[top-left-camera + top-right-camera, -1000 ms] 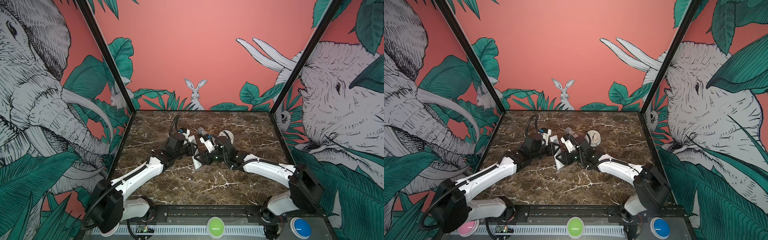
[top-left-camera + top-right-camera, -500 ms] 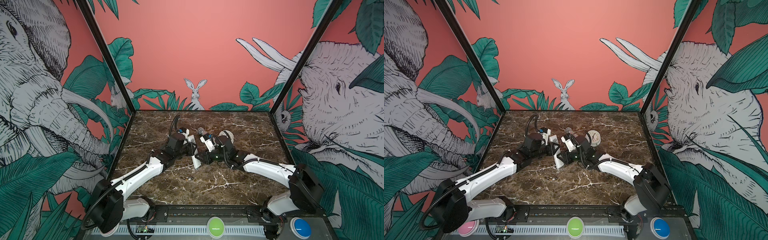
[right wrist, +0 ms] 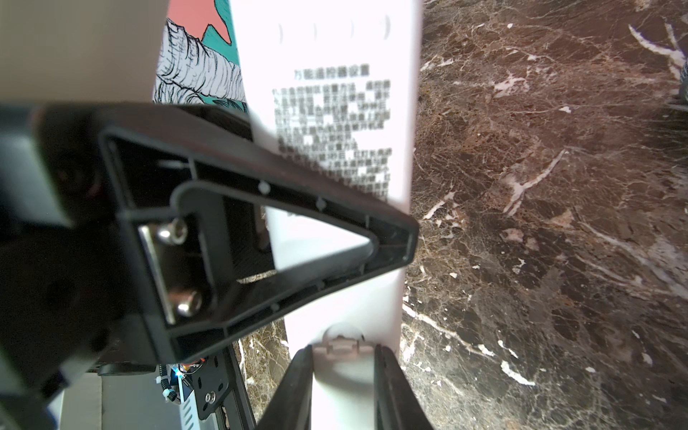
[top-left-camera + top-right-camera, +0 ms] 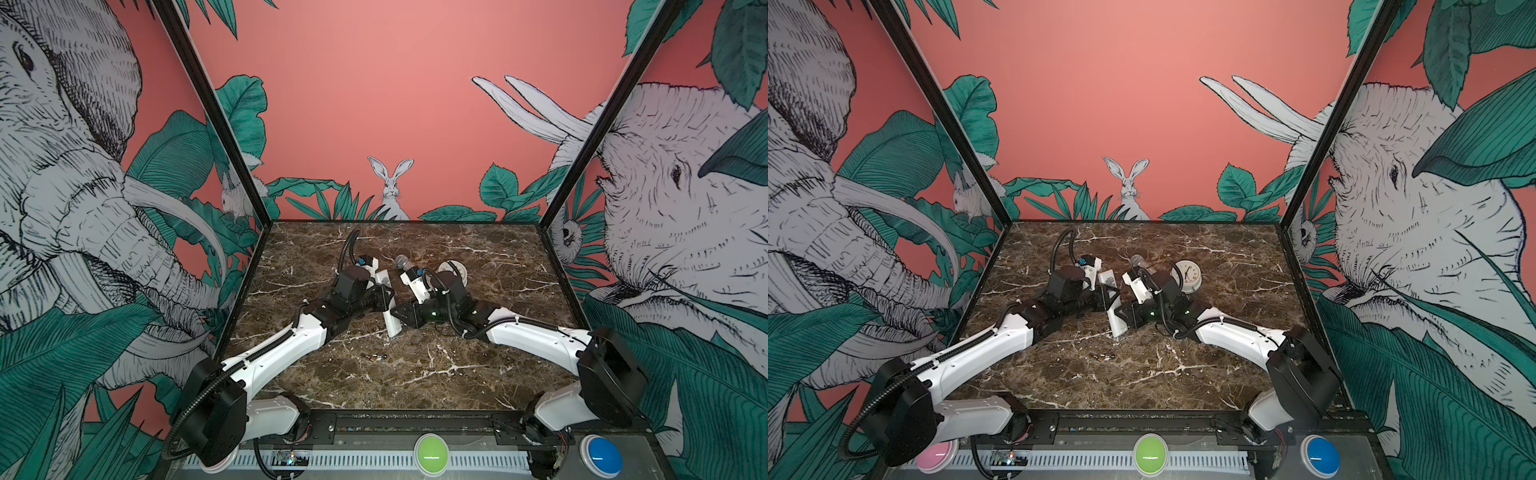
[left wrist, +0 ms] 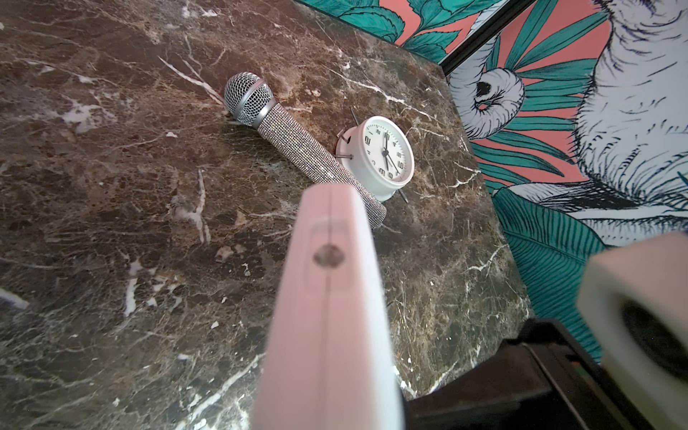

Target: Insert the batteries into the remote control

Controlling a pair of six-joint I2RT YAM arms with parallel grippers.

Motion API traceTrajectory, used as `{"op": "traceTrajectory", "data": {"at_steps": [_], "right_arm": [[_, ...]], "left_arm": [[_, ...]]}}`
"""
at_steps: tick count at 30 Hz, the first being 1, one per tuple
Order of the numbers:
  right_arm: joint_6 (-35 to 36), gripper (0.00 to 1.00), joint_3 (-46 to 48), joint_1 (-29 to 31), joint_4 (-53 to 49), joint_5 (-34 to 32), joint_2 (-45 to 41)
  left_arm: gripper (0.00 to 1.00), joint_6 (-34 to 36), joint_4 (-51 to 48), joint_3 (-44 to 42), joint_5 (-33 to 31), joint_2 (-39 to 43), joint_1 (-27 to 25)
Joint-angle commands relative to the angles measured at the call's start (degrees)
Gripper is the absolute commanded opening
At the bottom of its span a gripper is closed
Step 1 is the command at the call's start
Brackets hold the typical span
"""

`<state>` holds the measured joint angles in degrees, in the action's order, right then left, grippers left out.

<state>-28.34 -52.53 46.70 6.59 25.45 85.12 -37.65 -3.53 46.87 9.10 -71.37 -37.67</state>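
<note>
On the left, the left tool [image 4: 384, 296] is clamped on the remote control [image 4: 392, 324], gripping it partway along its length. In the right wrist view, 1 of its black triangular fingers [image 3: 260, 223] lies across the remote's plain white back, just below a block of printed text. The left wrist view shows the remote edge-on, its side seam running away from the camera.

Nearer the front of the marble counter [image 4: 415, 374], a little left of the remote's near end, the batteries [image 4: 374, 356] lie almost end to end, well apart from both tools.

In both top views the remote runs from beside the left wrist camera toward the front; whether its near end touches the counter I cannot tell.

From the right, the right tool [image 4: 402, 312] meets that near end. Its 2 dark fingers [image 3: 298, 387] are still closing over the remote's back, with a small latch tab showing between them.

Farther right and toward the back lies a glittering microphone [image 5: 283, 130]. A round white clock [image 5: 387, 156] stands just beside its handle.
</note>
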Motion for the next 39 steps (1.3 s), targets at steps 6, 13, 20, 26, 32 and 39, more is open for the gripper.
{"op": "traceTrajectory", "data": {"at_steps": [6,13,20,26,32,39], "right_arm": [[0.3,0.25,0.5,0.0,3.7,1.4,-0.4],[1.2,0.24,1.6,0.0,3.1,0.7,-2.3],[2.7,0.23,2.2,0.0,1.7,-0.7,-5.0],[3.9,0.23,1.9,0.0,0.7,-0.8,-5.6],[4.7,0.38,1.6,0.0,-1.1,-1.8,-6.3],[5.6,0.61,0.1,0.0,-2.0,-2.1,-4.8]], "left_arm": [[0.00,-1.2,2.9,0.1,1.6,0.2,-0.4],[0.00,-0.6,2.9,0.1,0.7,0.4,-0.4],[0.00,0.1,2.0,0.5,0.2,0.1,-0.4],[0.00,0.5,1.1,1.0,-0.1,0.0,-0.4],[0.00,0.7,0.8,1.2,0.0,-0.1,-0.4],[0.00,1.1,1.4,1.8,1.3,-0.5,-0.4]]}}
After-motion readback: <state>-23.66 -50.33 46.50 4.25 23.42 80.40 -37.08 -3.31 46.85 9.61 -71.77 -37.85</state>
